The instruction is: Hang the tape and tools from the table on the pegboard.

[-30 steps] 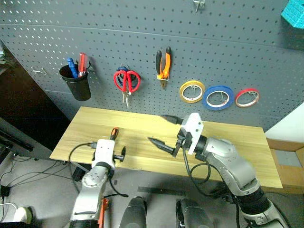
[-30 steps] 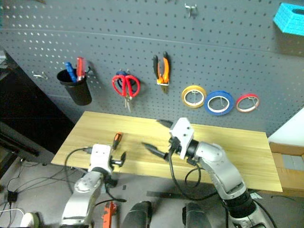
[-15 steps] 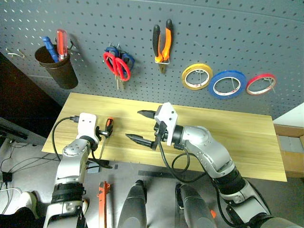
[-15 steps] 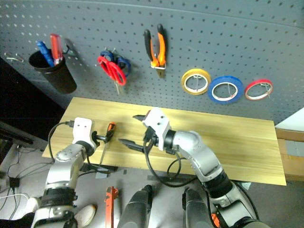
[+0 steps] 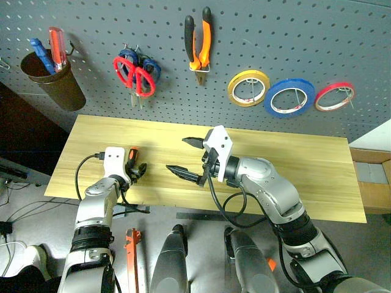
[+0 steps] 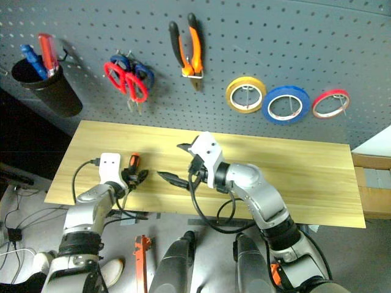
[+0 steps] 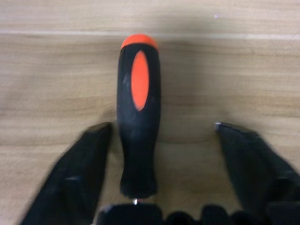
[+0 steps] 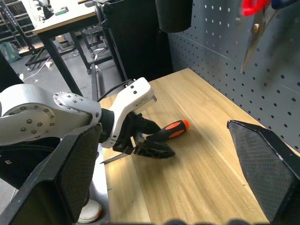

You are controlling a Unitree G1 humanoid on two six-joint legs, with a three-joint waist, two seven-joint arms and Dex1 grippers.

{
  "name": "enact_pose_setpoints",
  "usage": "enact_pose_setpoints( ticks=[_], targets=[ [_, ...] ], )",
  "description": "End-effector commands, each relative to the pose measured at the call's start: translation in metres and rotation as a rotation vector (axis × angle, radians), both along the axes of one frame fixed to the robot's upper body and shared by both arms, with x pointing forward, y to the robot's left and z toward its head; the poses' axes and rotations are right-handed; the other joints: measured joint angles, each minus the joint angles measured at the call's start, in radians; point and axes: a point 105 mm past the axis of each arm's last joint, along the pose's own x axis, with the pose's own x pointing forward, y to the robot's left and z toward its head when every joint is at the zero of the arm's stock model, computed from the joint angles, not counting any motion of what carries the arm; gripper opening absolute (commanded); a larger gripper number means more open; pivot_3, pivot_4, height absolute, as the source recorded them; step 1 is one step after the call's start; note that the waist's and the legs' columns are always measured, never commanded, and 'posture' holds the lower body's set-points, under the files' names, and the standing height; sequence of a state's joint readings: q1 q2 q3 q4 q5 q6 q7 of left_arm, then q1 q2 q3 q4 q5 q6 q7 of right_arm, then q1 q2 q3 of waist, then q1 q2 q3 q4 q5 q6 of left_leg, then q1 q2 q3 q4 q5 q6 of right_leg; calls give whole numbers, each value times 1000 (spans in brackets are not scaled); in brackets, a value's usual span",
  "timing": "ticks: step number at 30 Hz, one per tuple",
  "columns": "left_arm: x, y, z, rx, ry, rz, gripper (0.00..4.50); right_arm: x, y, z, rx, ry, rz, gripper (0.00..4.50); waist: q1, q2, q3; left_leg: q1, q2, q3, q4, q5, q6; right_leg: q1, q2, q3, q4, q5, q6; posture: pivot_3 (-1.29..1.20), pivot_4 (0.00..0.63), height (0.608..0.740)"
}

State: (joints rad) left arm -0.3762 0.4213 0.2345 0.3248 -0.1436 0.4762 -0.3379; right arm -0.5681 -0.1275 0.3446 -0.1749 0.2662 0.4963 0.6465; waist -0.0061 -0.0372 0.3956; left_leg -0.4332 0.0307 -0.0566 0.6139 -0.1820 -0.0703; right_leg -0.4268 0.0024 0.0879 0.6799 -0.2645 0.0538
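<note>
A small screwdriver (image 7: 138, 117) with a black-and-orange handle lies on the light wood table (image 5: 305, 171) near its left front. My left gripper (image 5: 135, 172) is low over it, fingers open on either side of the handle; one finger is close against it and the other stands apart. My right gripper (image 5: 177, 154) hovers open and empty over the table's middle, pointing left. On the pegboard (image 5: 317, 36) hang red-handled scissors (image 5: 135, 76), orange-and-black pliers (image 5: 198, 39) and the wide blue tape (image 5: 289, 97).
A yellow roll (image 5: 248, 87) and a thin red roll (image 5: 335, 96) hang either side of the blue tape. Blue-handled scissors (image 5: 148, 66) hang behind the red ones. A black cup (image 5: 49, 85) with screwdrivers hangs at the far left. An orange tool (image 5: 130, 256) lies on the floor.
The camera has tilted down. My left gripper has slid forward until its fingers flank the screwdriver's handle, and the fingers have narrowed. My right gripper has stayed open.
</note>
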Motion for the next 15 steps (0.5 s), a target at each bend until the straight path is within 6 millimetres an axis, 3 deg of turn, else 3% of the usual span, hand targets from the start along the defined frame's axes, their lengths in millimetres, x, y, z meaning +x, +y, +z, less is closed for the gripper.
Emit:
enact_pose_setpoints(
  ticks=[1,6,10,15],
  targets=[
    [-5,6,-1,26,14,9,2134,-7,3,13,43,-34,22,4500,1,0,1,0,0,0,0,0,0,0,0,0,0,0,0,94,459,740],
    [-2,8,1,35,13,13,487,-5,3,12,42,-34,19,4500,1,0,3,0,0,0,-1,0,0,0,0,0,-1,0,0,95,454,740],
    [2,14,6,65,-5,36,491,-4,1,13,40,-43,18,4500,2,0,3,0,0,0,-2,0,0,0,-1,0,-2,0,0,106,434,740],
    [-1,10,45,209,-132,-13,491,-6,-6,26,91,-49,29,4500,3,-1,2,-1,0,0,-3,0,-1,-2,-1,0,-2,0,0,149,369,740]
  ],
)
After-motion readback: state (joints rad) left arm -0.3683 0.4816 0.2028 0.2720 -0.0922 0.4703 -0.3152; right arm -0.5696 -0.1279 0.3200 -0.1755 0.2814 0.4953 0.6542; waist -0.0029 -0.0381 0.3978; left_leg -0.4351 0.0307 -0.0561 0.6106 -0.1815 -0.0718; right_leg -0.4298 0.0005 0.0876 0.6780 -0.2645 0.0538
